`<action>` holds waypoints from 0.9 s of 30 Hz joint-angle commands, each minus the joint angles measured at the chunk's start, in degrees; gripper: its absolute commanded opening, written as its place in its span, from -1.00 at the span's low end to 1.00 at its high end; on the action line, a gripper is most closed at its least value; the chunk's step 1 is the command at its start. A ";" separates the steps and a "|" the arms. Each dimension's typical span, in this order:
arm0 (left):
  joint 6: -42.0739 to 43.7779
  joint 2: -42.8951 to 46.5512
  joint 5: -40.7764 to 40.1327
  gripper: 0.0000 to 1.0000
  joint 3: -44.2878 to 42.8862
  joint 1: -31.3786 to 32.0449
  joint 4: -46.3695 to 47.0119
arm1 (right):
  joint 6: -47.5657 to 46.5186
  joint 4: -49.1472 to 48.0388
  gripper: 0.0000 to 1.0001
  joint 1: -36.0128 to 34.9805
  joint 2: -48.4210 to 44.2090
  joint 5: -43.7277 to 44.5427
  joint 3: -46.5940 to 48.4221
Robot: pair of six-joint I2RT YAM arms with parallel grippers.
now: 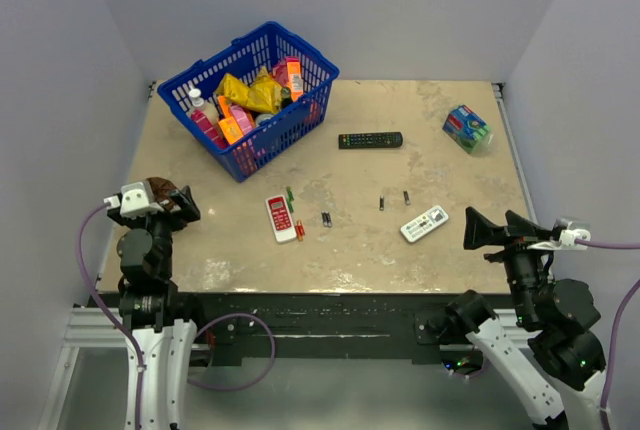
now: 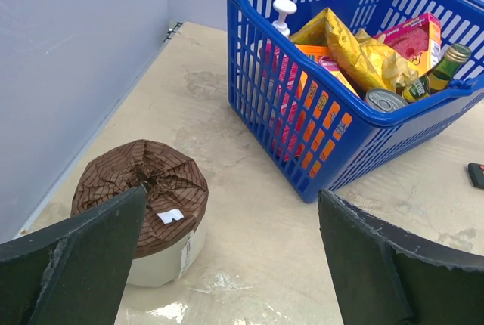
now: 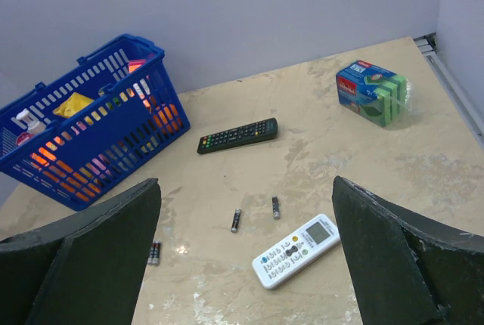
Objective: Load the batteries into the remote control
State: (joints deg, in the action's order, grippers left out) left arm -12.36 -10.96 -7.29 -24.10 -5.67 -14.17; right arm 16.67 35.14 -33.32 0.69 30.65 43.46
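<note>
Left gripper (image 2: 233, 261): lower left of top view, held above table edge, fingers spread wide, nothing held
Right gripper (image 3: 246, 261): lower right, pointing to the back, fingers spread wide, nothing held
Remote control (image 1: 281, 218): centre-left, flat on table
Batteries (image 1: 326, 218): loose beside remote and toward centre

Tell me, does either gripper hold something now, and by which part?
Nothing is held. The left gripper and the right gripper are both open and empty.

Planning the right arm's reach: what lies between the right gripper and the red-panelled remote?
Top view: the grey-buttoned white remote, then a pair of dark batteries.
</note>
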 commanded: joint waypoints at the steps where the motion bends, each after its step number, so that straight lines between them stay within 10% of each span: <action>1: 1.02 -1.34 1.75 1.00 -0.07 -0.39 2.75 | 0.12 -1.12 0.96 -0.43 0.28 0.55 0.31; 12: -0.38 -3.18 6.65 1.00 -1.73 -0.39 3.72 | -1.36 -2.17 0.96 -0.43 9.67 -2.17 1.53; 27: -18.92 -36.21 16.35 1.00 -24.93 2.50 -10.68 | 1.18 -3.85 0.96 -0.43 23.21 -10.44 6.55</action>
State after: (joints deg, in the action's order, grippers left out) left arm -23.97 -40.71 5.06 -44.18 -5.52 -19.81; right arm 17.02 32.25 -33.45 21.61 21.45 47.55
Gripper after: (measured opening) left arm 0.997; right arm 0.982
